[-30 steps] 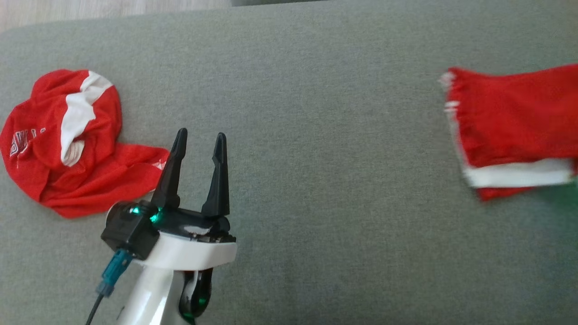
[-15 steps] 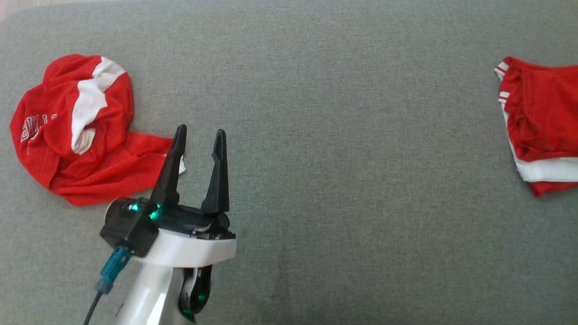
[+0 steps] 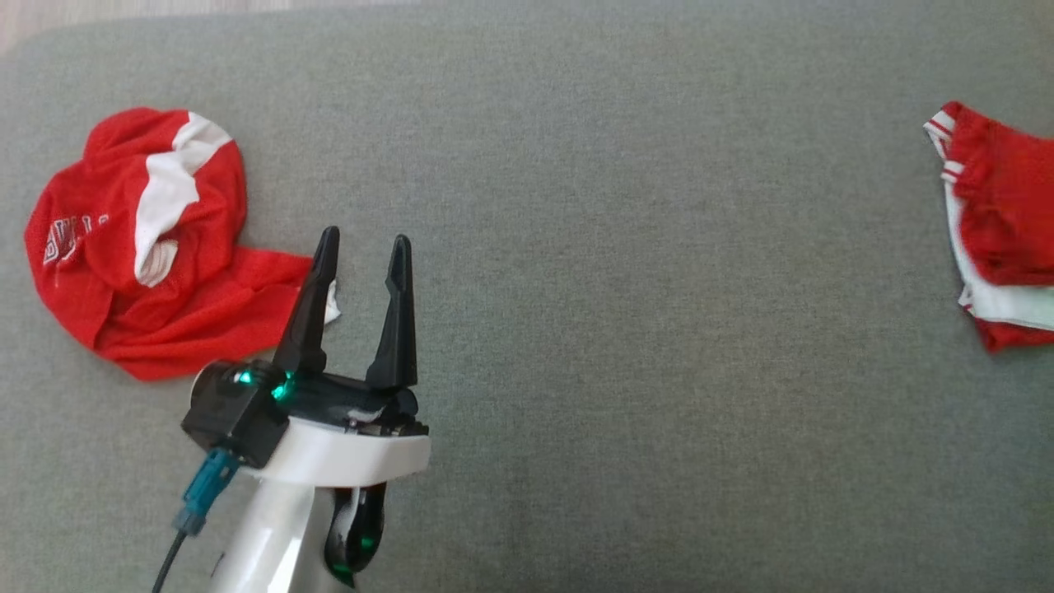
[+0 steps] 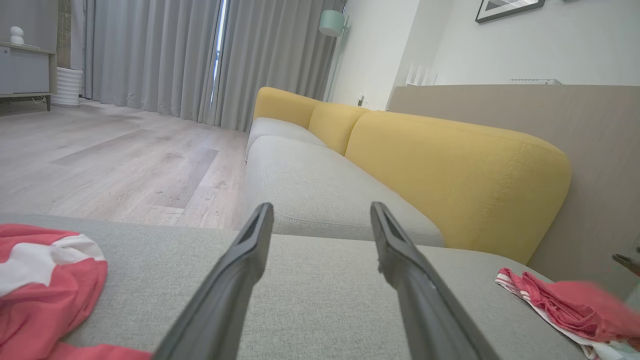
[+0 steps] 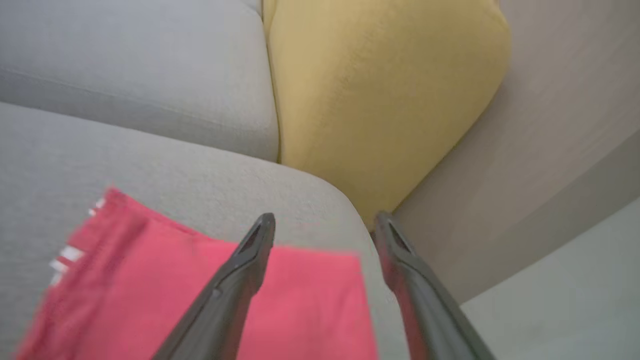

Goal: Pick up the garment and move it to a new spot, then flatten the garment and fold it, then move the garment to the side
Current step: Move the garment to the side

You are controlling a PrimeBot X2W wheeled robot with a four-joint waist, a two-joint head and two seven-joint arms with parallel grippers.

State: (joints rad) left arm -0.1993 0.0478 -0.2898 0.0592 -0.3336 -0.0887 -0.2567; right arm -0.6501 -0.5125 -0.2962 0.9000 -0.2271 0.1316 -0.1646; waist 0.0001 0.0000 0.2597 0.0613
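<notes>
The folded red garment [image 3: 1000,222] has been carried further toward the right end of the grey cushion [image 3: 626,288]. It is now seen more bunched, with less of its white band shown. The right tool [image 5: 325,218] has been opened over it, fingers spread wide. The head view itself has been shifted slightly.

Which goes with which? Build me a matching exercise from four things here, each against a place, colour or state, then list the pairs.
1. jersey
2. folded garment
3. left gripper
4. backrest

a. yellow
b. open, holding nothing
c. crumpled, on the left of the seat
d. by the seat's right edge

Pairs: 1-c, 2-d, 3-b, 4-a.
</notes>
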